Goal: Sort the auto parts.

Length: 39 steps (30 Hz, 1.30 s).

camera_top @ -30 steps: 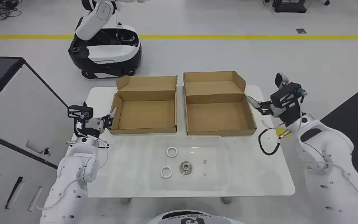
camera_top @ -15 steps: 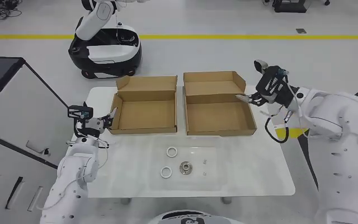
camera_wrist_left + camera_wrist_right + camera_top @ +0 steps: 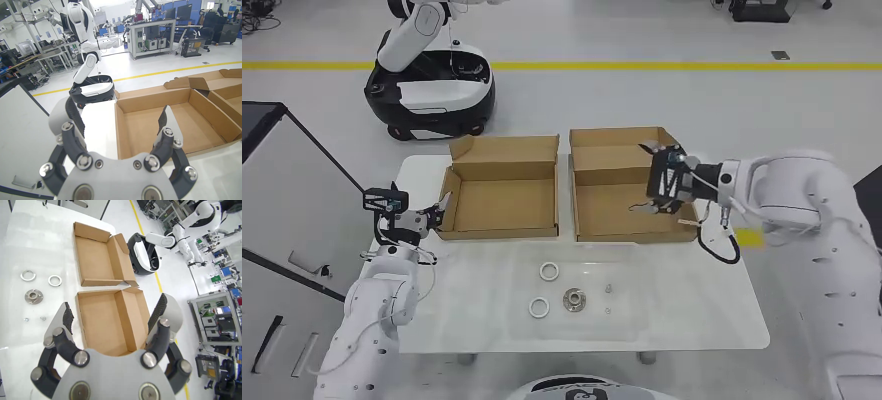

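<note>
Your right end effector [image 3: 643,180] hangs open over the right box [image 3: 607,215], well apart from the auto parts [image 3: 573,299] lying on the surface [image 3: 692,310] nearer the robot. Your left end effector [image 3: 430,216] sits open beside the left box [image 3: 497,205].

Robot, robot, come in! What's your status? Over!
Left gripper open, beside left box. Right gripper open, over right box. Rings, hub, nuts on table, none boxed yet. Nothing in the way. Over.
</note>
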Each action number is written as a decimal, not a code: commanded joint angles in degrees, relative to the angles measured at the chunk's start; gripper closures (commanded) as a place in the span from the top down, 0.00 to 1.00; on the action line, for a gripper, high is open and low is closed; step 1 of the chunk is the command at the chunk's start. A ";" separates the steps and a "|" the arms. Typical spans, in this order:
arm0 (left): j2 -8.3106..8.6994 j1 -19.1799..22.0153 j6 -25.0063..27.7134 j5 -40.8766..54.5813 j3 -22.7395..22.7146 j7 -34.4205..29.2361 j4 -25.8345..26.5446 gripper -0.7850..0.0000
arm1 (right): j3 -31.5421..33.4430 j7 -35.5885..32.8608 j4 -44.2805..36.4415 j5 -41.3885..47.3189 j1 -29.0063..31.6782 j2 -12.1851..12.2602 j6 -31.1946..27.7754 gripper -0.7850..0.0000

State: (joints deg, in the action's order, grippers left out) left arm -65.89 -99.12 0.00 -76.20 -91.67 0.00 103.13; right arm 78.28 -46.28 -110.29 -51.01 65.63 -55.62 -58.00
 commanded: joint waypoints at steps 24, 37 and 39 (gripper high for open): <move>0.00 0.00 0.00 0.00 0.00 0.00 0.00 1.00 | -32.32 -0.82 0.98 12.62 -26.37 13.02 0.80 1.00; 0.00 0.00 0.00 0.00 0.00 0.00 0.00 1.00 | -49.67 -2.90 -2.39 14.50 -33.05 15.08 2.89 1.00; 0.00 0.00 0.00 0.00 0.00 0.00 0.00 1.00 | -51.24 -2.91 -2.38 14.95 -34.18 15.45 2.90 1.00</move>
State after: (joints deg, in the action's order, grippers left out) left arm -65.89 -99.12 0.00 -76.20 -91.67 0.00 103.13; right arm 27.57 -49.21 -112.67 -36.28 31.87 -40.29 -55.08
